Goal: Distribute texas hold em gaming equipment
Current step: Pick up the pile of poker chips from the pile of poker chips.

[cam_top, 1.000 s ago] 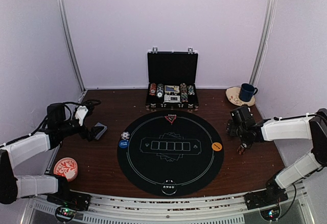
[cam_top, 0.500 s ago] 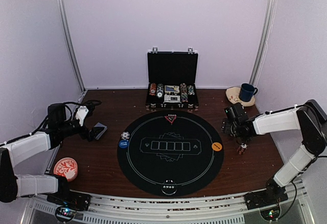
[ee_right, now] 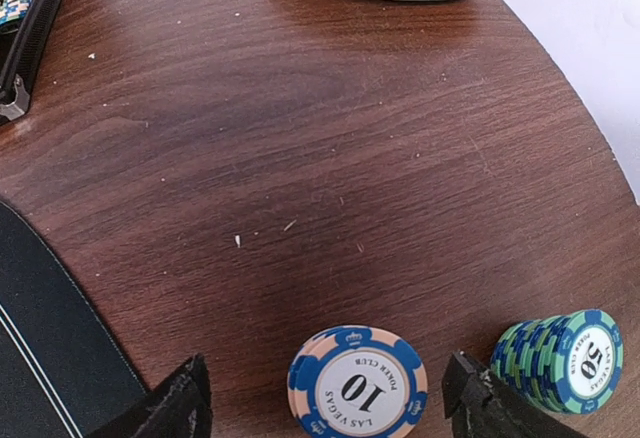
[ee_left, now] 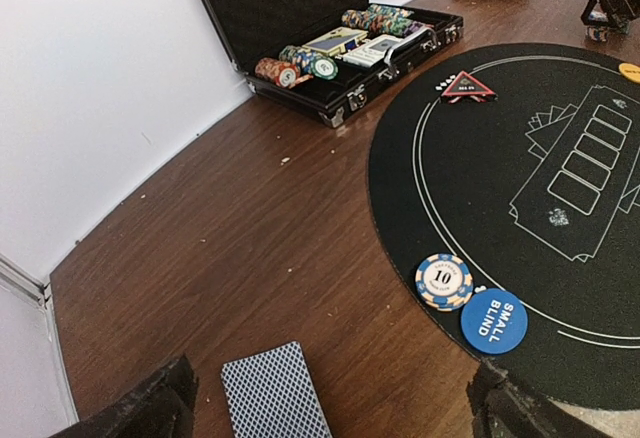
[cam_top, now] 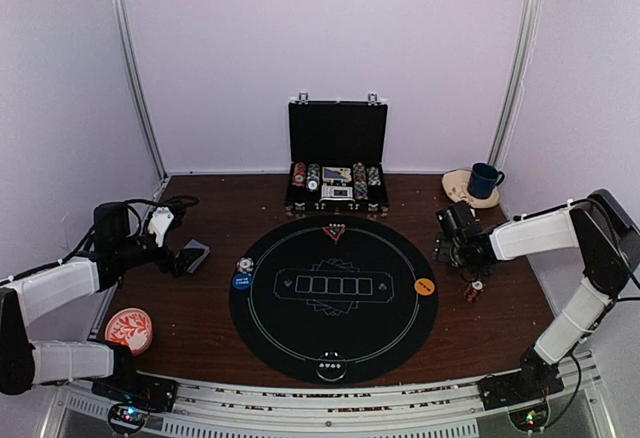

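Right gripper [ee_right: 325, 413]: jaws spread wide, gripping nothing
10 chip [ee_right: 357, 383]: standing on edge on the table [ee_right: 300, 158] between its fingers, touching neither
Green 50 chips [ee_right: 560, 356]: 3 o'clock of that chip, outside the fingers
Left gripper [ee_left: 335, 413]: wide apart, empty
Card [ee_left: 275, 396]: between its fingers, 8 o'clock of the small blind disc [ee_left: 494, 320]

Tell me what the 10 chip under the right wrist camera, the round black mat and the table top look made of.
10 chip: likely plastic or clay composite, matte, with printed centre label and blue edge stripes.
Round black mat: probably felt or cloth, dull, white printed lines.
Table top: wood or wood-look laminate, dark grain, slight sheen.
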Controlling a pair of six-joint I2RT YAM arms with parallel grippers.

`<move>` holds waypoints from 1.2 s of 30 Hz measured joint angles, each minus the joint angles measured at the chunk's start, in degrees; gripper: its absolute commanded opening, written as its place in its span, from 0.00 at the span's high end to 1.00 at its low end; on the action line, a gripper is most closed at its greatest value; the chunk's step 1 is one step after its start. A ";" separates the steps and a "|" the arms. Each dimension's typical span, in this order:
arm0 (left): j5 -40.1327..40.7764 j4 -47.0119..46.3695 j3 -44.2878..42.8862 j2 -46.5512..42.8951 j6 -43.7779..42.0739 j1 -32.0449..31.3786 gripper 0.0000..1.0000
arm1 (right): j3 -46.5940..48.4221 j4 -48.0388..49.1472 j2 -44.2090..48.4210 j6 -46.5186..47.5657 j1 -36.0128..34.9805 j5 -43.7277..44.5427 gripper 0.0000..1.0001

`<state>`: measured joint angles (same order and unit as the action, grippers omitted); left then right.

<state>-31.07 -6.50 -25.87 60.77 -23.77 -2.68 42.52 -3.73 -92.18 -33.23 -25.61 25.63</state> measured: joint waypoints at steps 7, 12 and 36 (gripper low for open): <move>0.00 0.00 0.00 0.07 0.00 0.00 0.02 | 0.00 0.39 0.00 -0.02 0.94 -0.07 0.25; -0.02 0.00 0.00 0.09 0.00 0.00 0.02 | 0.00 0.59 -0.11 0.00 1.18 -0.09 0.29; -0.02 -0.42 0.00 0.74 0.00 0.00 0.02 | 0.00 0.96 -0.85 0.00 1.38 -0.09 0.45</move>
<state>-31.09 -6.92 -25.87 61.52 -23.77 -2.68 42.52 -2.76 -93.03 -33.23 -24.23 25.54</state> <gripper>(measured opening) 0.978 0.555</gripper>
